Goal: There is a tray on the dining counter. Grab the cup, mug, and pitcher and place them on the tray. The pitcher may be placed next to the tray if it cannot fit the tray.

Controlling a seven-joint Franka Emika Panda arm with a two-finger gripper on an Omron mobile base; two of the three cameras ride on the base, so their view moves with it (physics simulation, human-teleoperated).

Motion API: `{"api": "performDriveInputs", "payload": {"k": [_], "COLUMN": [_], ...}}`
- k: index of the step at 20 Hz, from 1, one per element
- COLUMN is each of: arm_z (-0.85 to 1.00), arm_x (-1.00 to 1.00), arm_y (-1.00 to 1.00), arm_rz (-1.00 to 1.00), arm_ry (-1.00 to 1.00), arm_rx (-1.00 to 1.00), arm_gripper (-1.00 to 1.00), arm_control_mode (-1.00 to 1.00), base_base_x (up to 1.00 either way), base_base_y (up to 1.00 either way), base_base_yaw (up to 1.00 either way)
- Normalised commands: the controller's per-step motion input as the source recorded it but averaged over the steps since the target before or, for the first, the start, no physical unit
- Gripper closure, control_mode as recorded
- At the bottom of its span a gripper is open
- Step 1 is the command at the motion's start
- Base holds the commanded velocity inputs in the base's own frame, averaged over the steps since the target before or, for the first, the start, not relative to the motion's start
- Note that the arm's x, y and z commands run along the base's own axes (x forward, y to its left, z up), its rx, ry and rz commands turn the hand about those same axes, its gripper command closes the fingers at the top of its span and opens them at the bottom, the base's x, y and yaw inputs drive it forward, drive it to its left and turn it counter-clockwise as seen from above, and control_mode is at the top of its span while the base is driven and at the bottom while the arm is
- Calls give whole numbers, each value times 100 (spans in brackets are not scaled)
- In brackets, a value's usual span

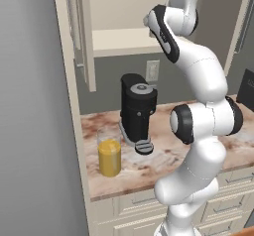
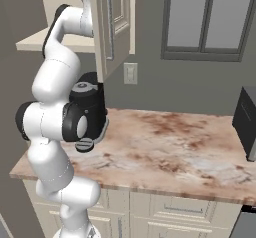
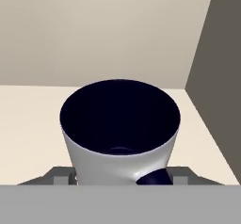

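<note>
Inside the upper cabinet (image 1: 119, 12), mug (image 3: 121, 131) sits on the shelf between the gripper (image 3: 122, 177) fingers, which look part-closed; can't tell if they grip yet. Close evenly on the wall, avoid the dark handle (image 3: 153, 177), then lift straight before backing out.

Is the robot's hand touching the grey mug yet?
Cannot tell. In the hand view the mug sits right between the gripper tips, but its body hides where they would meet.
</note>
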Motion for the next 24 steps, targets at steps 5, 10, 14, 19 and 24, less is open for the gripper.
{"api": "performDriveInputs", "payload": {"k": [5,10,14,19,24], "arm_z": [0,0,0,0,-7], "arm_x": [0,0,-8,-37,-36], "arm_y": [0,0,0,10,36], "arm_rz": [0,0,0,0,-6], "arm_ry": [0,0,0,0,-1], "arm_rx": [0,0,0,0,0], "arm_gripper": [100,100,100,100,100], "arm_control_mode": [-100,-100,-100,-100,-100], "base_base_x": [0,0,0,0,0], "base_base_y": [0,0,0,0,0], "base_base_yaw": [0,0,0,0,0]}}
